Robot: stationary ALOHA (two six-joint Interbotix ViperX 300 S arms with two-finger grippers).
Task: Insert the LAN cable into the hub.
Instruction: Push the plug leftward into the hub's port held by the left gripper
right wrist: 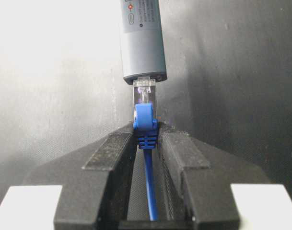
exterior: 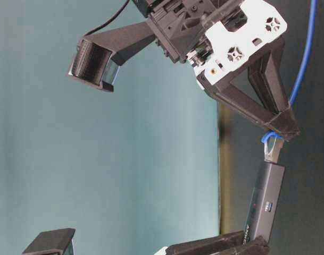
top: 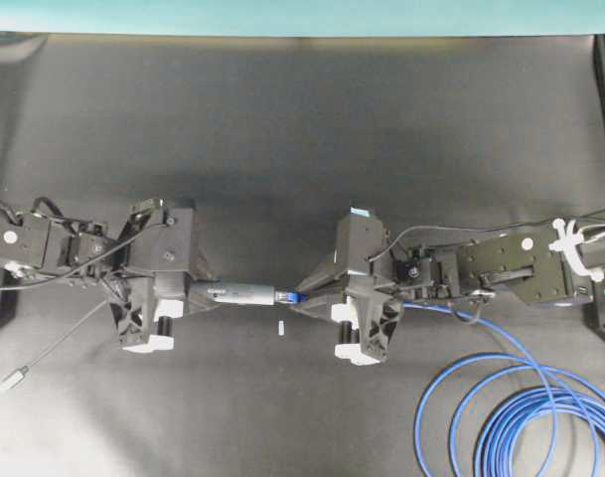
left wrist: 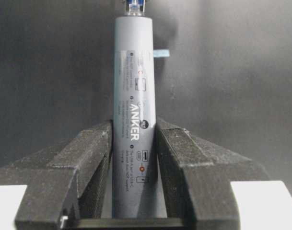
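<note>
Left pincer: clenched on the hub, gripping its rear end, held above the bench.
Hub writing: "ANKER" in white along the grey body; the smaller print is too fine to read.
Right pincer: clenched on the LAN cable at its blue boot.
Plug: clear tip meets the hub's end port, most of it outside.
Cable loops: lie on the bench beside the right arm.
Grey cord: trails from the left arm to a silver plug.
White piece: on the bench under the joint.

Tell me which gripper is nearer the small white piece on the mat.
Right. The right gripper sits just up and right of the white piece; the left gripper is farther off, to its left.
</note>
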